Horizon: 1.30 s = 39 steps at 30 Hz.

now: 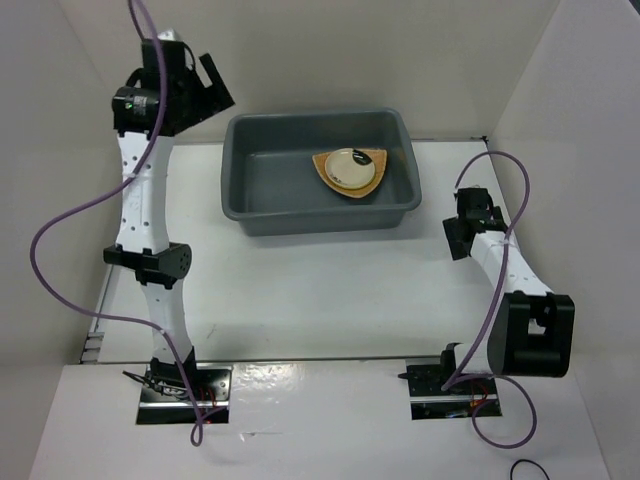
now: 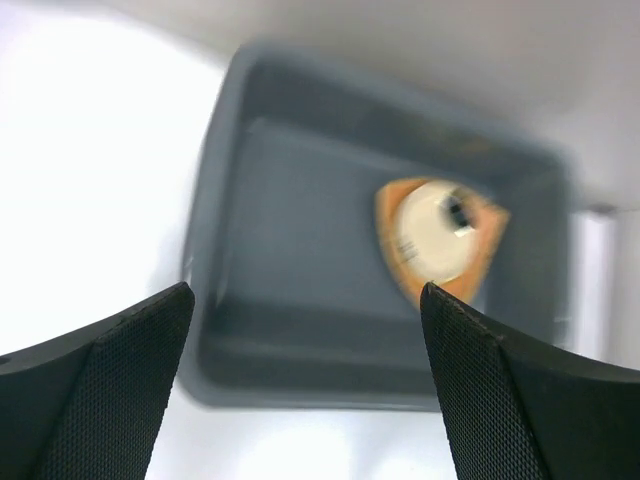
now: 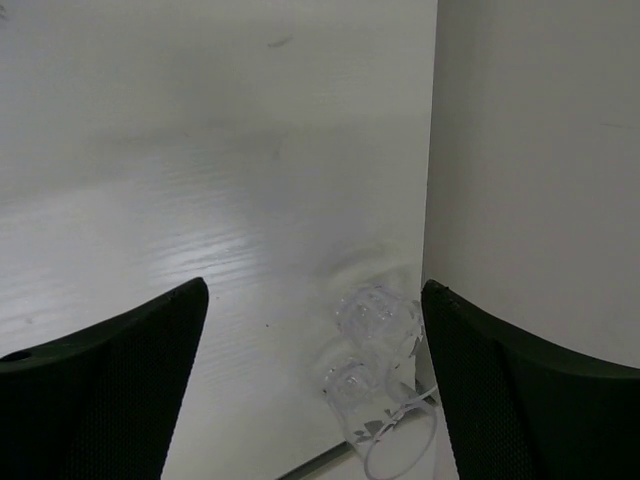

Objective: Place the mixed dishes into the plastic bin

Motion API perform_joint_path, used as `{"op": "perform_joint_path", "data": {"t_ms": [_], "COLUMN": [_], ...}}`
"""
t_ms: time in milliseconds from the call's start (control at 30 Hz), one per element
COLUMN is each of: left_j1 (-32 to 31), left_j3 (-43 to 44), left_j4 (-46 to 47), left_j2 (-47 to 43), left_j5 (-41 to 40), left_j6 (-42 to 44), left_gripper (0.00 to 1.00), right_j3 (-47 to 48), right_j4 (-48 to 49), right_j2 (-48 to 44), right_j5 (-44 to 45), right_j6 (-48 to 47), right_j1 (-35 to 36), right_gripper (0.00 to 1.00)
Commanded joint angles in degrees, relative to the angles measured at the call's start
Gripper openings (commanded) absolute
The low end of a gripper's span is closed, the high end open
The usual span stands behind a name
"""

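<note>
right gripper (image 3: 315, 290), jaws parted, faces a faint, hard-to-discern clear glass (image 3: 372, 385).

Lab rig: white enclosure walls (image 1: 45, 130), bolted arms (image 1: 140, 200)

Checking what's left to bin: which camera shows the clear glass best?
Right wrist. The glass sits on the table by the side wall, just ahead of the open right gripper. Top external: I can't make it out. Left wrist shows only the bin with the plate and saucer, no glass.
</note>
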Motion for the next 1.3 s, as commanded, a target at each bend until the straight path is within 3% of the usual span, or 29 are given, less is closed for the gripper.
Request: {"op": "perform_joint_path", "data": {"t_ms": [0,167,367,467,667,800,900,933,1000,1200,1267], "left_j1": [-1.7,-1.7,-1.7,-1.7,0.1,1.4,3.8,4.8,8.0,12.0,12.7], "left_j3": [-9.1,-18.1,-18.7,-19.2,-20.8,-29.9,-47.3,-57.3,-65.4,-77.8,-80.3], "left_j4": [-3.7,-3.1,-1.4,-1.4,-0.2,4.5,14.6,20.3,24.5,27.6,28.2], "left_j2": [-3.3,-6.2,-5.7,-5.7,-6.8,-11.9,-21.6,-27.2,-32.1,-39.5,-40.7], "left_j5": [-9.3,-11.6,-7.1,-7.1,-6.4,-6.4,-3.3,-2.1,2.0,6.4,7.1], "left_j6": [-1.6,-2.7,-1.6,-1.6,-2.1,-2.1,-2.7,-3.6,-4.8,-4.8,-4.8], "left_gripper": [1.00,1.00,1.00,1.00,1.00,1.00,1.00,1.00,1.00,1.00,1.00], "right_j3": [2.2,-0.2,-1.0,-1.5,-3.3,-3.9,-4.4,-4.9,-4.9,-6.2,-6.2], "right_j4": [0.5,-0.4,-1.7,-3.2,-3.2,-3.2,-3.2,-3.2,-2.6,-2.5,-1.9], "right_j2": [1.6,1.9,1.9,1.9,1.9,2.7,2.7,2.7,3.2,5.3,6.6], "right_j5": [4.6,6.2,6.1,1.9,1.9,0.8,0.8,0.3,0.3,-2.5,-3.1], "right_j6": [-1.0,-1.0,-1.0,-2.4,-3.6,-4.9,-5.6,-6.3,-6.9,-8.7,-9.3], "right_j1": [-2.1,-4.8,-8.6,-8.6,-10.5,-11.7,-13.1,-13.1,-13.6,-14.2,-14.2], "right_gripper": [0.91,0.89,0.89,0.89,0.89,0.88,0.86,0.83,0.80,0.80,0.73]}}
